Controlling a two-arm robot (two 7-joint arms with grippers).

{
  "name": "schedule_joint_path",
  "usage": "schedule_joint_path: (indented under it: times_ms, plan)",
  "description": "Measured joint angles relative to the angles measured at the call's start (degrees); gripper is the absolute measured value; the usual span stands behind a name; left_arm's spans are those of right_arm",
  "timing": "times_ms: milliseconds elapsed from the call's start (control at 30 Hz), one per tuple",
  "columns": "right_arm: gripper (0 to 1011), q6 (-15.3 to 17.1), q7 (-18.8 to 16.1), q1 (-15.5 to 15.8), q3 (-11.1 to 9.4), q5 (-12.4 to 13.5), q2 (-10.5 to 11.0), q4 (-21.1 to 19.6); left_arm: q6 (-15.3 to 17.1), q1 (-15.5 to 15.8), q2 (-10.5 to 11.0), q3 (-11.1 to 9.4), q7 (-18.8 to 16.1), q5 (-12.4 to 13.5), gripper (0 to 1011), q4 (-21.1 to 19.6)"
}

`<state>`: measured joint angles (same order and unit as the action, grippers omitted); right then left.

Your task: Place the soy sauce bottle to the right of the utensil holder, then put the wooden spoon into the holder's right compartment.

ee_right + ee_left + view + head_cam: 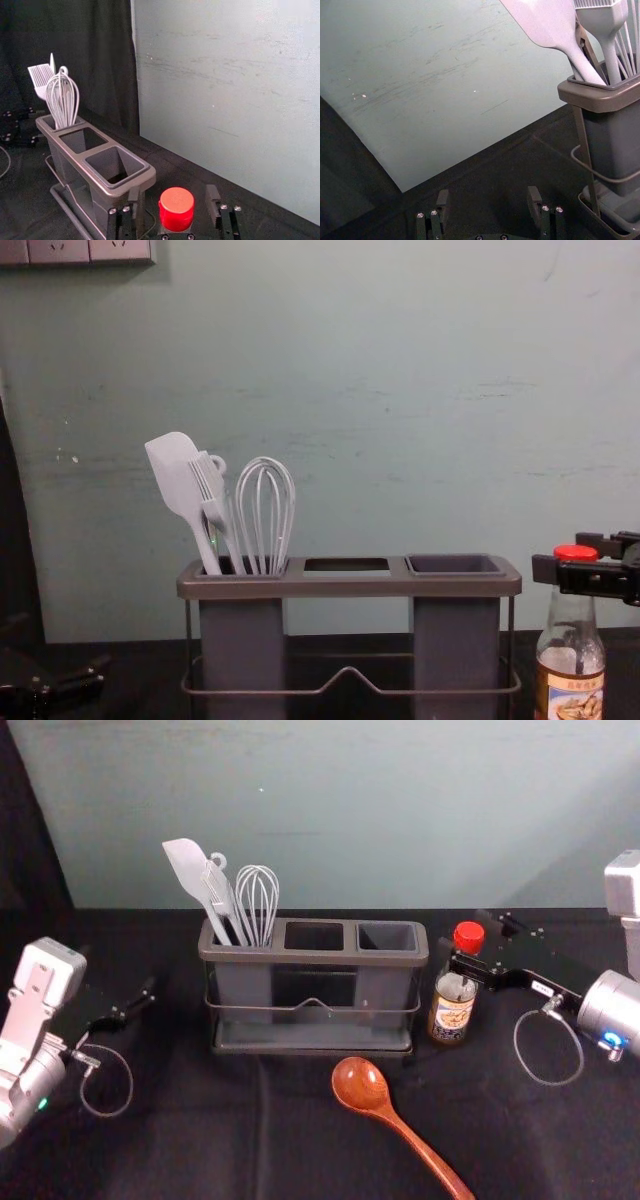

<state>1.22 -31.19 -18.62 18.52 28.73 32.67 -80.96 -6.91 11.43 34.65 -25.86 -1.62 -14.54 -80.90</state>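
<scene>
Finishing step one, as judged: soy sauce bottle (452,1012) stands upright just right of utensil holder (312,958); right gripper (173,197) is spread around its red cap (177,204). Next: back clear without tipping it, then fetch wooden spoon (362,1086). Left gripper (488,196) idles, fingers apart, left of holder.

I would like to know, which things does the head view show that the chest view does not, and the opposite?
Head view: the wooden spoon, lying in front of the utensil holder.

Chest view: the wall sockets at upper left.

Shared: the holder with spatula and whisk, the soy sauce bottle standing right of it, the right gripper at the bottle's cap, and the left gripper at the left side.
</scene>
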Motion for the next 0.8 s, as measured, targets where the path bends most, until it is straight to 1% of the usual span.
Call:
schedule_joint_path:
  times_ms: [33, 133, 200, 233, 333, 367, 500, 567, 700, 733, 800]
  plan:
    - [838, 0.00, 0.00, 0.00, 0.00, 0.00, 0.01, 0.00, 0.00, 0.00, 0.00, 0.00, 0.00, 0.00, 1011, 0.00]
    - [939, 0.00, 0.00, 0.00, 0.00, 0.00, 0.01, -0.02, 0.00, 0.00, 0.00, 0.00, 0.00, 0.00, 1011, 0.00]
    - [964, 0.00, 0.00, 0.00, 0.00, 0.00, 0.01, -0.02, 0.00, 0.00, 0.00, 0.00, 0.00, 0.00, 1011, 0.00]
    - [997, 0.01, 0.13, 0.05, 0.00, -0.07, 0.06, -0.17, 0.00, 0.00, 0.00, 0.00, 0.00, 0.00, 1011, 0.00]
    - [1002, 0.15, 1.59, 0.91, -0.26, -1.22, 0.78, -2.33, 0.00, 0.00, 0.00, 0.00, 0.00, 0.00, 1012, 0.00]
    - [1002, 0.29, 2.42, 1.48, -0.61, -1.71, 1.13, -3.63, 0.00, 0.00, 0.00, 0.00, 0.00, 0.00, 1011, 0.00]
    - [1002, 0.62, 3.75, 2.53, -1.44, -2.45, 1.65, -5.74, 0.00, 0.00, 0.00, 0.00, 0.00, 0.00, 1011, 0.00]
    - [1002, 0.85, 4.75, 3.64, -2.35, -2.88, 2.06, -7.68, 0.00, 0.00, 0.00, 0.00, 0.00, 0.00, 1011, 0.00]
    - [1002, 1.07, 5.47, 4.93, -3.55, -2.99, 2.58, -10.05, 0.00, 0.00, 0.00, 0.00, 0.00, 0.00, 1012, 0.00]
    - [1003, 1.38, 5.85, 5.71, -4.17, -3.00, 2.90, -11.44, 0.00, 0.00, 0.00, 0.00, 0.00, 0.00, 1011, -0.01]
    - [1002, 2.05, 6.28, 6.59, -4.74, -3.01, 3.31, -13.08, 0.00, 0.00, 0.00, 0.00, 0.00, 0.00, 1011, 0.00]
